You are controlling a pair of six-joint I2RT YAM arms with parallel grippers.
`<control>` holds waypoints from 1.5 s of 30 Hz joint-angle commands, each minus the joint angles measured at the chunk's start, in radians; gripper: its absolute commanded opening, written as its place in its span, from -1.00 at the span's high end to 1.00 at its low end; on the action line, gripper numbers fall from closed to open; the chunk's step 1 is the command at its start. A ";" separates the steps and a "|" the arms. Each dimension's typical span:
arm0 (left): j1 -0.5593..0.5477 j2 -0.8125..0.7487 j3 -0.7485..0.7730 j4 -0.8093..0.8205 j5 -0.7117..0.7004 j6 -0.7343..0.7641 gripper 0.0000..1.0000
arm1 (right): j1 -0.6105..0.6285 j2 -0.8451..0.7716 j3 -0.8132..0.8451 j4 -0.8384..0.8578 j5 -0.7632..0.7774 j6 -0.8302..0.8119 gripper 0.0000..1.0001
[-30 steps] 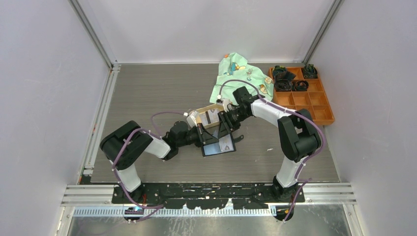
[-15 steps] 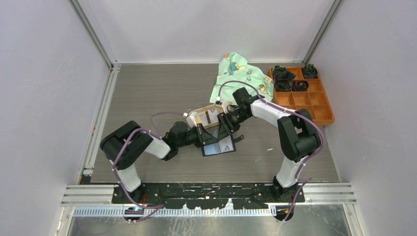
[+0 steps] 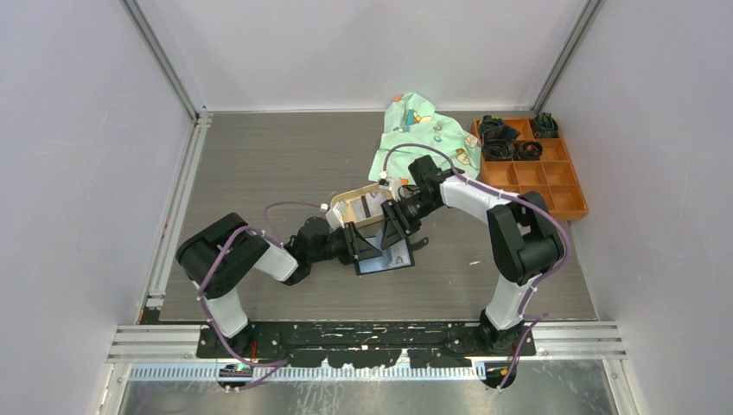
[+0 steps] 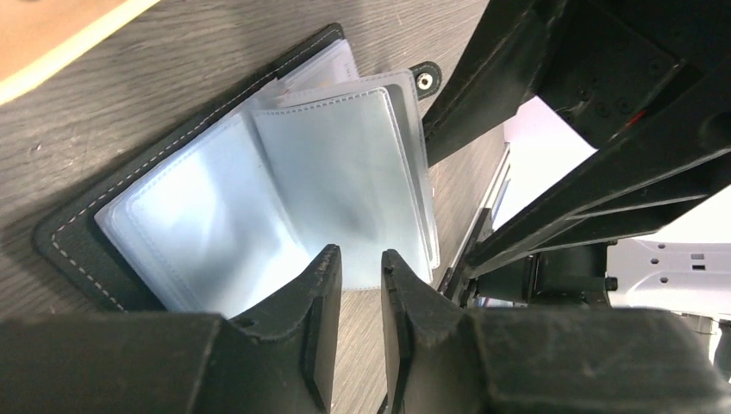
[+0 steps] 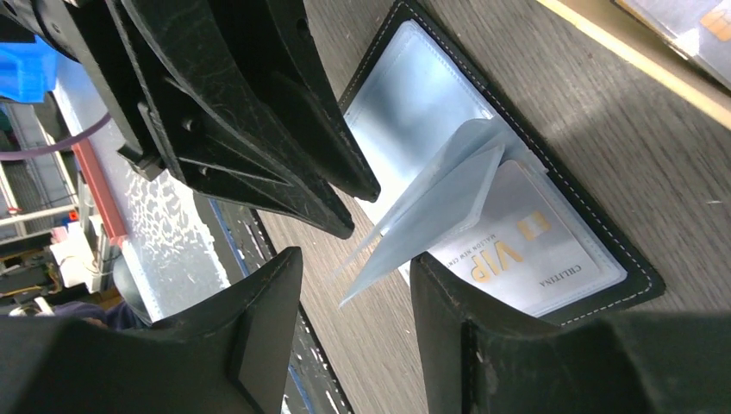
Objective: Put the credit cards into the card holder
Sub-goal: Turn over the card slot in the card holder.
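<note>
The left gripper was seen almost closed, its fingers parted by a narrow slit with nothing clamped between them, over the 6 o'clock edge of the opened card holder. The right gripper was partly open, and a lifted clear sleeve stood tilted between its fingers; contact could not be told. One credit card marked VIP was tucked into a pocket. The holder was laid mid-surface, at 6 o'clock of a tan tray. A green cloth was seen at 12 o'clock and an orange box at 2 o'clock, with pale walls around.
</note>
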 commanded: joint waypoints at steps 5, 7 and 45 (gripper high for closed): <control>-0.002 -0.003 -0.009 0.024 -0.005 0.020 0.48 | -0.030 0.024 0.008 0.044 0.006 0.082 -0.08; -0.002 0.007 -0.012 0.045 -0.003 0.012 0.48 | -0.032 0.030 0.008 0.048 0.016 0.092 -0.04; 0.107 -0.611 -0.001 -0.530 -0.100 0.302 -0.09 | 0.022 -0.026 0.038 -0.022 0.387 -0.117 0.70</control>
